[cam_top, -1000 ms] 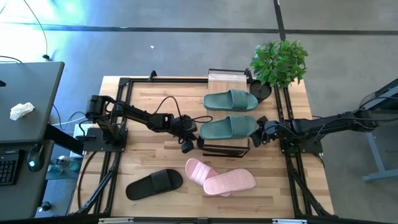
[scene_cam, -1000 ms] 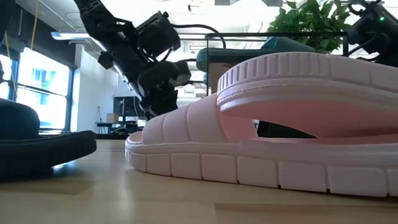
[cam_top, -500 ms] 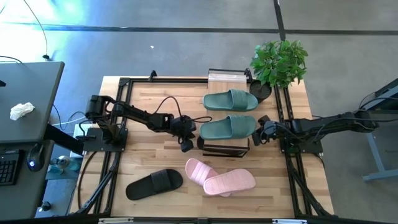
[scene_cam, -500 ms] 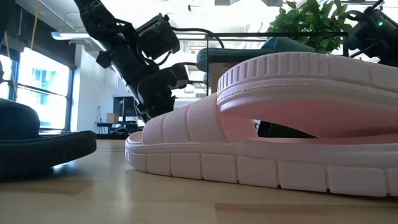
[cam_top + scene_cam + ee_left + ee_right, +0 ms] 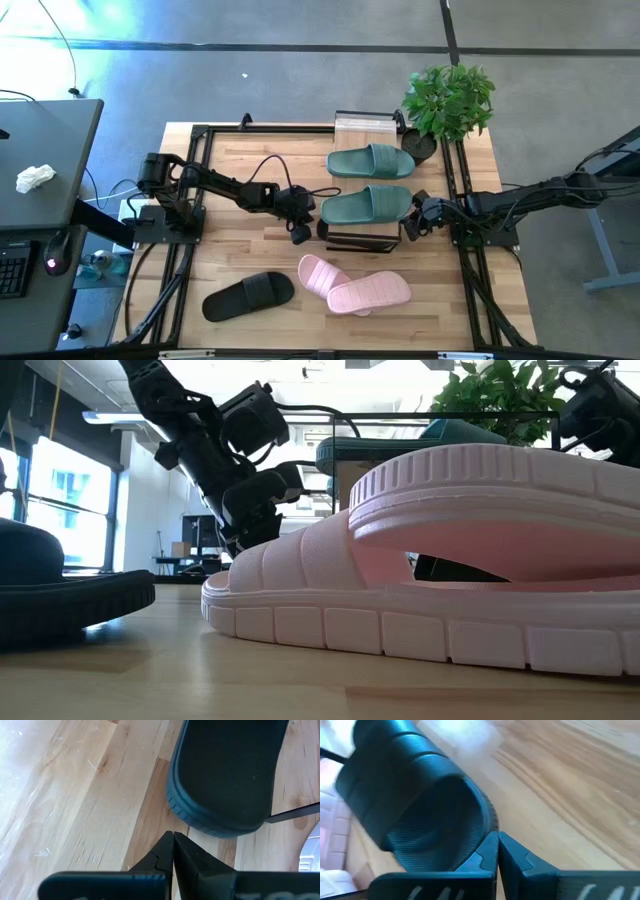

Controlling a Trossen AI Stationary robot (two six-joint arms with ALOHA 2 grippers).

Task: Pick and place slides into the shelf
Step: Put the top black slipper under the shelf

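Left gripper (image 5: 298,222) and right gripper (image 5: 411,226), both pinched empty, flank the green slide (image 5: 366,205); its length spans between them.

In the low view, the pink slide (image 5: 440,560) fills the foreground, hiding most of the shelf (image 5: 345,460); the black slide (image 5: 60,595) is cut off at the edge. The second black slide lies on the shelf's lower level.

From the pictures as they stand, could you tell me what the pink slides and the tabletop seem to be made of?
Pink slides: probably soft moulded rubber or foam, matte, with ribbed sole edges. Tabletop: wood, apparently jointed planks, with visible grain, seams and a light sheen.
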